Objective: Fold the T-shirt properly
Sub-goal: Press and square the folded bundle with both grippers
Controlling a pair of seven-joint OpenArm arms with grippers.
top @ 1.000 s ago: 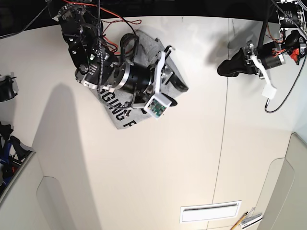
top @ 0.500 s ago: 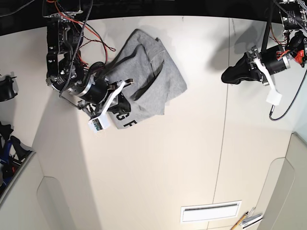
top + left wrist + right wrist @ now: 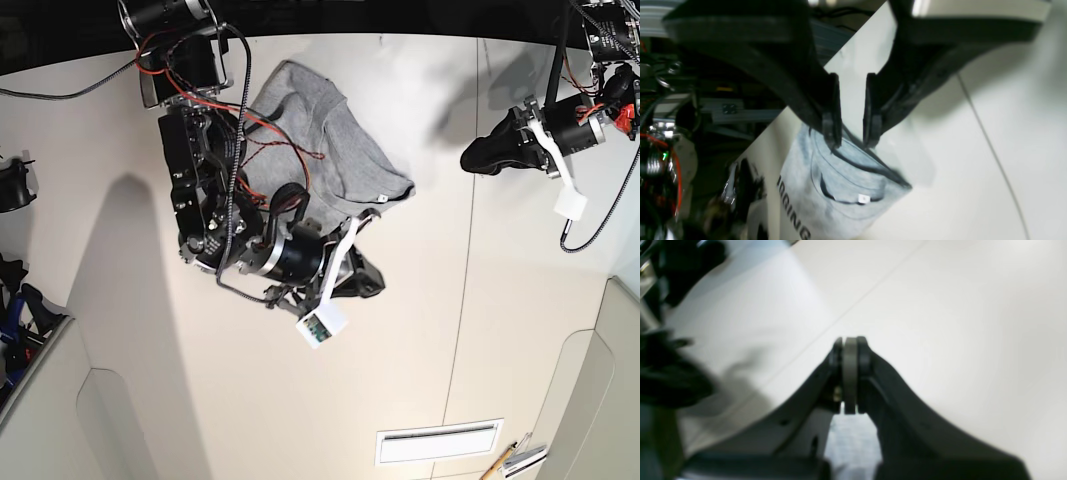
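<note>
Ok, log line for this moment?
T-shirt: folded, fairly flat | right fingers: shut, empty | left fingers: open, empty, away from T-shirt

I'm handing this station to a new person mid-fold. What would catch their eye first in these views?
First, the right arm's bulky black end effector, shut, stretched over the middle of the table, with red wires running along the arm. Behind it, near the table's far edge, the grey T-shirt lies folded and fairly flat. The left end effector hangs slightly open over bare table at the far side, away from the shirt.
</note>
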